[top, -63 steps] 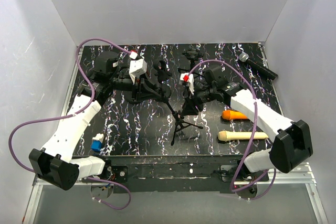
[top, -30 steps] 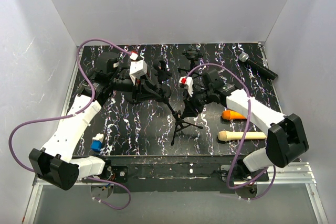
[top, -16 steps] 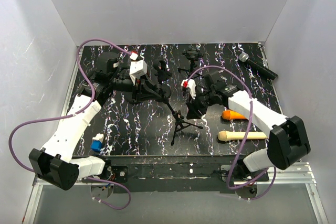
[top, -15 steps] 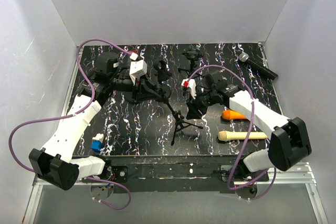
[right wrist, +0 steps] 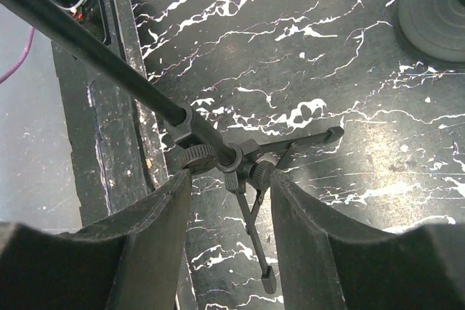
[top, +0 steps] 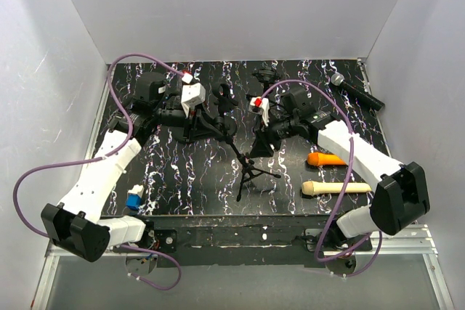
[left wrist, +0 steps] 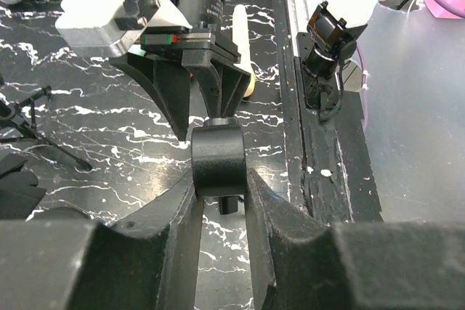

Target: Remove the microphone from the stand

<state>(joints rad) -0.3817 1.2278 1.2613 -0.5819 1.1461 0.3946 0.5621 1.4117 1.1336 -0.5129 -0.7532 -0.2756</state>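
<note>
While the left pincer [left wrist: 220, 179] pinches the black microphone [left wrist: 216, 152] clip at the top end of the stand [right wrist: 120, 52], the right pincer [right wrist: 230, 178] hangs spread, one finger either side of the stand's pole just above its three legs. Beyond the stand's feet, on the right arm's side, an orange piece [top: 324, 158] and a beige microphone [top: 334, 188] lie on the marbled black table [top: 174, 172].
</note>
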